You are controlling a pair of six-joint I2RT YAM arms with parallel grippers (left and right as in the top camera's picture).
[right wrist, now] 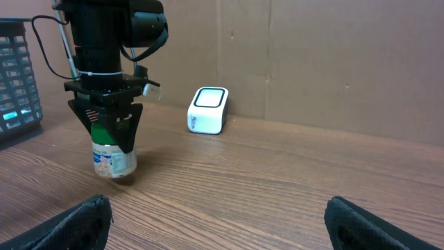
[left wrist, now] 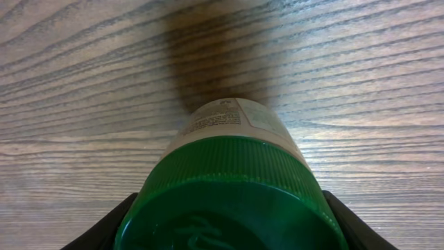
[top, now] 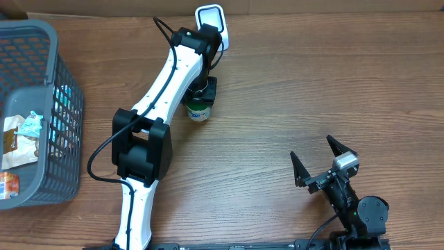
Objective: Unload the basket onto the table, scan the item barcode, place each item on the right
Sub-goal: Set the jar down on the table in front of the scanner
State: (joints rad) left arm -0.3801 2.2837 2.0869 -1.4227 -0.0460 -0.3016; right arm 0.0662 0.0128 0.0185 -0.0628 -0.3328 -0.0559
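Note:
The item is a small bottle with a green ribbed lid and a pale printed label. It stands upright with its base at the wooden tabletop, left of centre. My left gripper comes down from above and is shut on the lid, one black finger on each side. The right wrist view shows the same grip on the bottle. A white barcode scanner sits at the back edge, just behind the bottle. My right gripper is open and holds nothing, raised at the front right.
A grey plastic basket with several packaged goods stands at the far left. A cardboard wall closes the back behind the scanner. Bare wood lies between the bottle and my right gripper.

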